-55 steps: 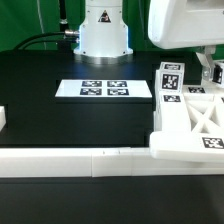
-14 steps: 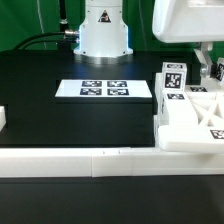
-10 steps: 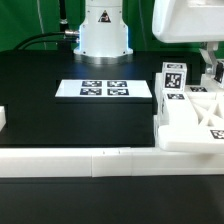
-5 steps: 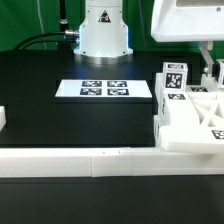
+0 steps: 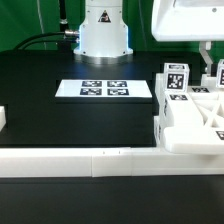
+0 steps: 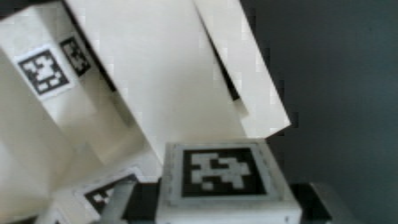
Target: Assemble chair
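The chair's white tagged pieces stand at the exterior view's right. An X-braced frame [image 5: 196, 122] lies there with an upright tagged slab [image 5: 176, 80] at its back. My gripper [image 5: 212, 68] reaches down just behind the frame, partly cut off by the picture's edge. In the wrist view a square-ended white chair piece [image 6: 221, 168] with a tag on its face sits between my two dark fingers [image 6: 146, 203]. Both fingers press on its sides, so the gripper [image 6: 231, 204] is shut on it. Beyond it are tilted white slabs [image 6: 134, 80] of the chair, one bearing a tag [image 6: 45, 70].
The marker board [image 5: 105, 89] lies flat mid-table in front of the robot base [image 5: 103, 30]. A long low white border wall [image 5: 80, 160] runs along the front. A small white block [image 5: 3, 120] shows at the exterior view's left edge.
The hand has turned almost in place. The grip on the tagged piece is unchanged, and the frame and slab have turned and shifted a little toward the exterior view's right.
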Controlling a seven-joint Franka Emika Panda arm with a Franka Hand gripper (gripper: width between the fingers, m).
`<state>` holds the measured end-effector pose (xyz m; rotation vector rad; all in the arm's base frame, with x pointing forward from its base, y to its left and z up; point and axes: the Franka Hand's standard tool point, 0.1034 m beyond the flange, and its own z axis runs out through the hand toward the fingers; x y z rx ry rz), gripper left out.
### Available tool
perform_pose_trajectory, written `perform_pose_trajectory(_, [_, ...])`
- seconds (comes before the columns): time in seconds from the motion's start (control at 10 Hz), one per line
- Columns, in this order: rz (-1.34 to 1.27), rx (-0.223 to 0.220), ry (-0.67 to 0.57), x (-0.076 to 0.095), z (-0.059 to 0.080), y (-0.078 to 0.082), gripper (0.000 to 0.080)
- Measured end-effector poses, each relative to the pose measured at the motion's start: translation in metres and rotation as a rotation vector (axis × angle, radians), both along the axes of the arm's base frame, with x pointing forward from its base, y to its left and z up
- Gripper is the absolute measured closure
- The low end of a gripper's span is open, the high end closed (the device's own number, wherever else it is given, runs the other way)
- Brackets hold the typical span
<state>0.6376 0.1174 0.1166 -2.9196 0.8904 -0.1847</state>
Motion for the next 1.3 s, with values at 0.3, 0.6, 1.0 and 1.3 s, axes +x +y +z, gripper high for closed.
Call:
perform_pose_trajectory(0.3, [-0.33, 0.088, 0.005, -0.0025, 0.0, 0.0027, 0.0518])
perform_pose_trajectory(0.6, [-0.572, 0.151, 0.023, -0.0019, 0.0003, 0.0038, 0.0518])
perform_pose_trajectory(1.0, [-0.536, 0.146, 0.022, -0.0024, -0.0003, 0.0046, 0.0327])
perform_pose_trajectory(1.3, [-0.334, 0.116, 0.007, -0.0028, -0.0005, 0.0061, 0.0163])
